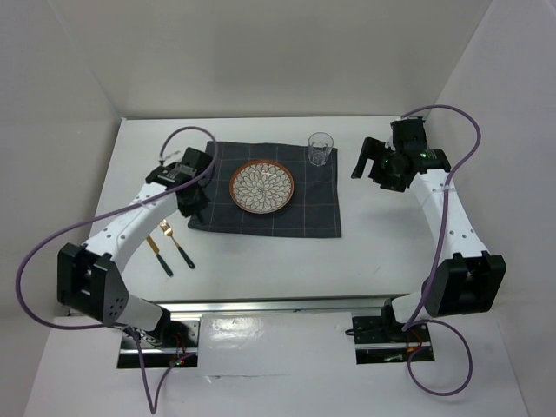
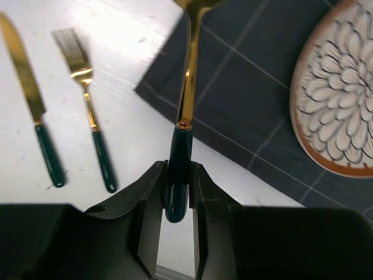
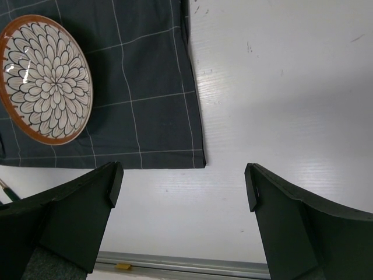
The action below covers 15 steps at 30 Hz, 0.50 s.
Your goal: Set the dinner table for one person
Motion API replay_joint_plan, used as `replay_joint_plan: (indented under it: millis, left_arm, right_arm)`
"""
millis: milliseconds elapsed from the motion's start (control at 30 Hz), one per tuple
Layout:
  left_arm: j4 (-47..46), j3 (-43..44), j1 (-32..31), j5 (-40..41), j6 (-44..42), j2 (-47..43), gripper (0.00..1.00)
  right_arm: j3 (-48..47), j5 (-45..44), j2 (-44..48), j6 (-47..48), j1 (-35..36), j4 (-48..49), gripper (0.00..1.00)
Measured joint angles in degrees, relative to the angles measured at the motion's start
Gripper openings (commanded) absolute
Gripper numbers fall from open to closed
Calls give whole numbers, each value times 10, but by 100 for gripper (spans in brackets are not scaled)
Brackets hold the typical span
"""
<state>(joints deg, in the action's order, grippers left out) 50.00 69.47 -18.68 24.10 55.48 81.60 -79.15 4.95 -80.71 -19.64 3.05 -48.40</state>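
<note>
A white tabletop (image 1: 391,261) carries a grey cloth (image 1: 313,213) at its middle, with a plate (image 1: 261,186) on it. Over the cloth's left edge the left jaws pinch a spoon (image 2: 189,81) by its green handle; right of the cloth the right jaws hang spread, empty. The spoon looks stiff, light, slick: best held mid-handle.
</note>
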Motion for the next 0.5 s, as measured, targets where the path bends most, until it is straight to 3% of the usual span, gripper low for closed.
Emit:
replay_joint_plan:
  millis: [233, 500]
  left_arm:
    - [-5, 103, -111, -7, -94, 96, 0]
    - [-38, 278, -247, -118, -112, 263, 0]
  right_arm:
    - [0, -11, 0, 0, 0, -1, 99]
    - [0, -48, 5, 0, 0, -9, 99]
